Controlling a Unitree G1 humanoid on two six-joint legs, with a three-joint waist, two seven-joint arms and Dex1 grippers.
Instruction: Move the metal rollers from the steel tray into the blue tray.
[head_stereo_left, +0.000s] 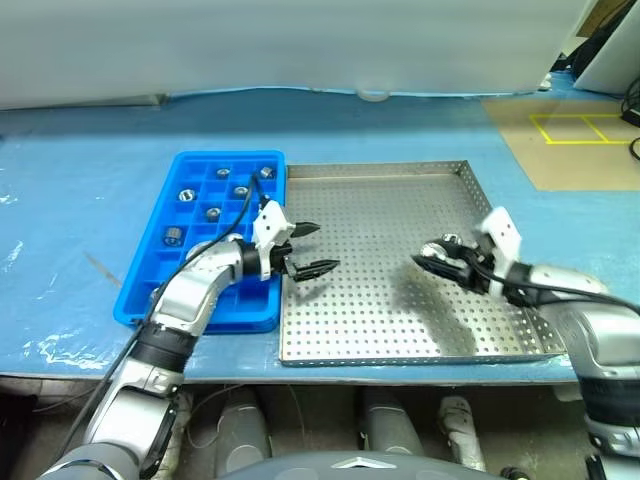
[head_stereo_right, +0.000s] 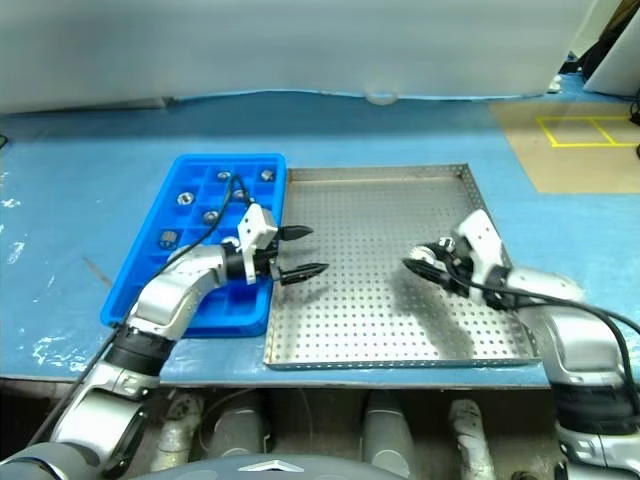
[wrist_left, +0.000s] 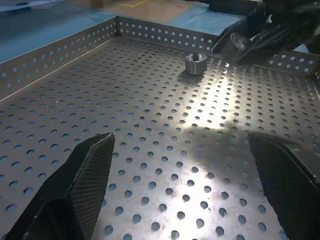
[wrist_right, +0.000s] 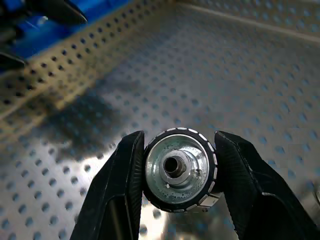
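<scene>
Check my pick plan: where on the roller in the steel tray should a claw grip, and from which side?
Grip the roller across its round outer wall, one finger on each side, coming from above. It seems to lie flat on the steel tray, hole up, leaving the curved sides free. The right claw pinches another roller this way.

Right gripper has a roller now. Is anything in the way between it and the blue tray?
Yes: the open left gripper hovers over the shiny perforated steel tray's left edge, between the right gripper, shut on the small silvery metal roller, and the bright blue compartmented plastic tray.
</scene>
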